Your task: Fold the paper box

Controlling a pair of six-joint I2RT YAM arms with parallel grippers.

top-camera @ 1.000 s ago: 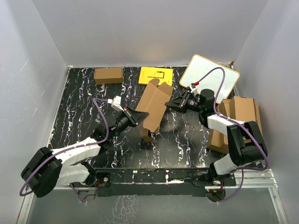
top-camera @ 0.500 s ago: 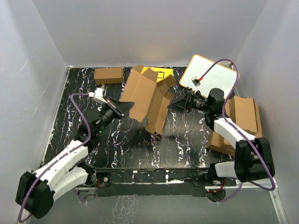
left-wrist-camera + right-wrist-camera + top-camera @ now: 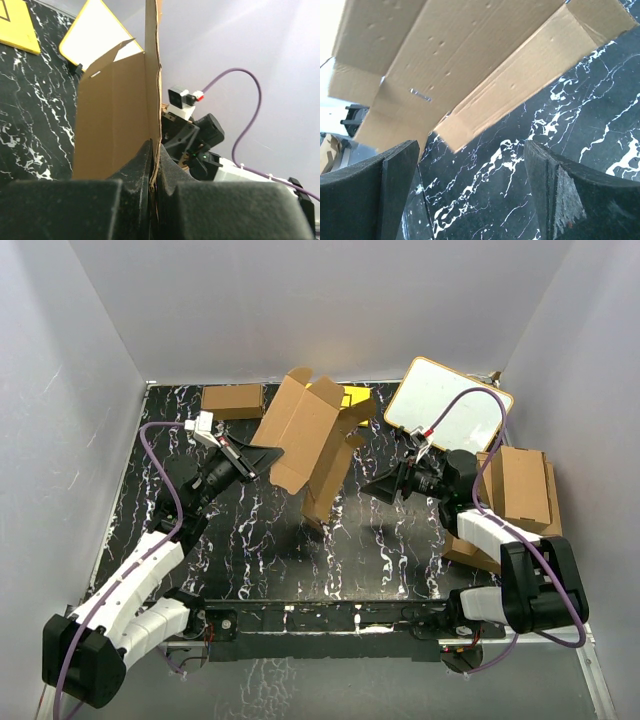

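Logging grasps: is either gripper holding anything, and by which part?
The left gripper pinches the paper box by one panel's edge; the right gripper is open and empty.

In the left wrist view the paper box [image 3: 112, 115] runs out past the top edge above the left jaws. The strip of wall pinched between them vanishes into the dark pads, so its depth cannot be told. Beyond that wall, the right arm [image 3: 195, 140] is half covered. From above, the box hides most of the yellow sheet [image 3: 352, 397] beyond the jaws. In the right wrist view the box is cut off at the top ahead of the right jaws, themselves cut by the bottom edge. Whether its lower corner touches the table [image 3: 520, 150] cannot be told.
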